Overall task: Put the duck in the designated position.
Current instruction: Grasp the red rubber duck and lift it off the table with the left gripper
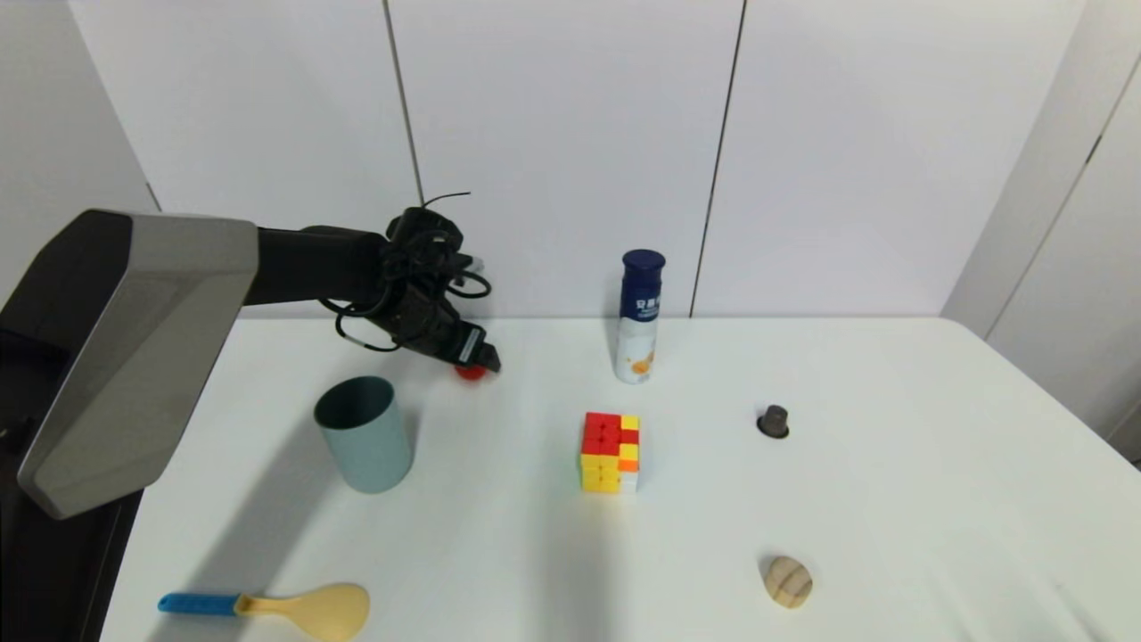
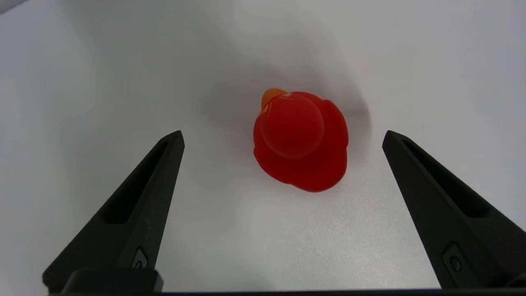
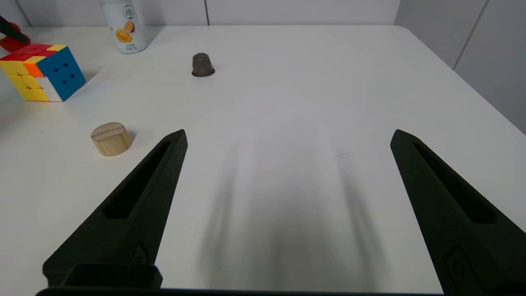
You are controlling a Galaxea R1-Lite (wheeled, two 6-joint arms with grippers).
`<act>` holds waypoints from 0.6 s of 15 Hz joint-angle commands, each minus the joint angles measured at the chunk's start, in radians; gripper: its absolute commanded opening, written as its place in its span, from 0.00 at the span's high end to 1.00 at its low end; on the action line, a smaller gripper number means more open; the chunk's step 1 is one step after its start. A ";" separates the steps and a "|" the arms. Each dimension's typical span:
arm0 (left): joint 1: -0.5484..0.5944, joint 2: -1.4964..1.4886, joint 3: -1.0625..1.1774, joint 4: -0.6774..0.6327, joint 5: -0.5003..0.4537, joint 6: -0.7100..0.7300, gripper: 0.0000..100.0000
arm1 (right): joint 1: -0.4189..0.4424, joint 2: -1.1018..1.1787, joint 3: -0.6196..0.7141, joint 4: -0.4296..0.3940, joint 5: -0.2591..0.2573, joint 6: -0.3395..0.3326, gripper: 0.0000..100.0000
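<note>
Left gripper (image 1: 479, 361) out over far-left part of table (image 1: 891, 499), just above duck (image 1: 469, 373), angled down at it. Spread wide, nothing held. From left wrist: duck (image 2: 301, 140) upright on bare white tabletop, between the two fingers (image 2: 141, 205), slightly nearer one of them, touching neither. Round head over wider body, small orange beak at head's edge. Soft shadow around it on table.

From head view: duck near back edge, behind and right of cup (image 1: 365, 433), left of bottle (image 1: 640, 318), well apart from cube (image 1: 611, 451). Gripper tip partly covering duck, only lower red part showing.

Right gripper (image 3: 287, 139) hovering low over right side of table, spread wide, nothing between fingers. Not seen in head view. From right wrist: bare tabletop ahead, finger shadows on it; wood piece (image 3: 111, 139) just beside one finger, grey hat piece (image 3: 202, 65) farther on, cube (image 3: 41, 72) and bottle (image 3: 123, 26) beyond, sliver of red duck (image 3: 9, 42) at frame edge under a black fingertip.

Elsewhere in head view: grey hat piece (image 1: 773, 421) right of cube, wood piece (image 1: 788, 581) near front right, spoon (image 1: 276, 608) with blue handle at front left, teal cup upright, cube upright mid-table, red and yellow faces toward camera.
</note>
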 commanded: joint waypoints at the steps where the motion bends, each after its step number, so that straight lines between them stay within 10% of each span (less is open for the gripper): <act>1: -0.001 0.029 -0.005 -0.010 0.001 -0.002 0.00 | 0.000 0.002 0.000 -0.001 0.000 0.000 0.00; 9: -0.001 0.049 0.000 -0.030 0.001 0.000 0.00 | 0.000 0.002 0.000 0.001 0.000 0.000 0.00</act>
